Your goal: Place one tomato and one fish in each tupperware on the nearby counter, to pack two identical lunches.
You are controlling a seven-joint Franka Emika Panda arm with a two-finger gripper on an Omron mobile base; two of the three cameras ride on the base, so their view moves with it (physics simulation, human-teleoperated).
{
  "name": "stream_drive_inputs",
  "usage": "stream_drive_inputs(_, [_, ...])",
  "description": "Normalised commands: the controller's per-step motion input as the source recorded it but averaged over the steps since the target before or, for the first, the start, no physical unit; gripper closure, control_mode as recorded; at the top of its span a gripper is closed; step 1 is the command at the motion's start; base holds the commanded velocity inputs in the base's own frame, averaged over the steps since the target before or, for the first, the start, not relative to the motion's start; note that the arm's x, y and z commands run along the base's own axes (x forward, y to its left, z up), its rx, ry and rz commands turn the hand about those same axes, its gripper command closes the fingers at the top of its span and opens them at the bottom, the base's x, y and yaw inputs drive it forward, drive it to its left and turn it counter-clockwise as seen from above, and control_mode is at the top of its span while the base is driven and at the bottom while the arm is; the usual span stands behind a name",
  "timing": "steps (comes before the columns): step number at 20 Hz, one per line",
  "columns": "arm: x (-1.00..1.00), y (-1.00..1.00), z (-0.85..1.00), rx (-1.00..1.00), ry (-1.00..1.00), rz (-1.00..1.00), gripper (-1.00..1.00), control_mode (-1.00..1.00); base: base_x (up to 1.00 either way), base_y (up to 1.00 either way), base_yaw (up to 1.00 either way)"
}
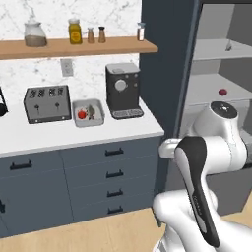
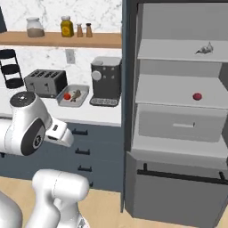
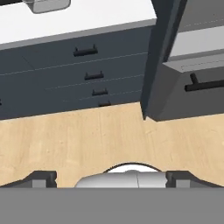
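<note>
1. One tupperware (image 1: pixel 88 113) sits on the counter (image 1: pixel 74 135) between the toaster (image 1: pixel 47 103) and the coffee machine (image 1: pixel 122 91); it already holds a tomato (image 1: pixel 82 114) and a fish (image 1: pixel 91 111).
2. A second tomato (image 2: pixel 197 96) lies on the middle shelf of the open grey cabinet (image 2: pixel 178 91), right of the coffee machine; a second fish (image 2: pixel 204 48) rests on the shelf above it.
3. In the hand view a tub (image 3: pixel 47 5) shows at the top edge, on the counter; I cannot tell whether it is the filled one or the other.
4. The end effector (image 3: pixel 111 179) points down at the wooden floor (image 3: pixel 87 140), in front of the drawers below the coffee machine. Its tips stand wide apart at the bottom of the hand view, with nothing between them.
5. Judged from this, the loose tomato and fish lie above and to the right of the end effector, so the next reach likely calls for raising the hand and swinging it toward the cabinet shelves.
6. The fish's long axis seems to run roughly along its shelf edge, though it is small.
</note>
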Motion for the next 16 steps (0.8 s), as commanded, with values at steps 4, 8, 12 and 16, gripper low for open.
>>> stream_drive_inputs(4, [0.0, 0.0, 0.0, 0.0, 0.0, 0.0, -1.0, 1.0, -0.02, -1.0, -0.13])
stream_drive_inputs(8, [0.0, 0.0, 0.0, 0.0, 0.0, 0.0, -1.0, 1.0, 0.06, -1.0, -0.08])
stream_drive_inputs(12, [0.0, 0.0, 0.0, 0.0, 0.0, 0.0, -1.0, 1.0, 0.27, -0.8, -0.01])
stream_drive_inputs(16, [0.0, 0.0, 0.0, 0.0, 0.0, 0.0, -1.0, 1.0, 0.7, -0.12, 0.0])
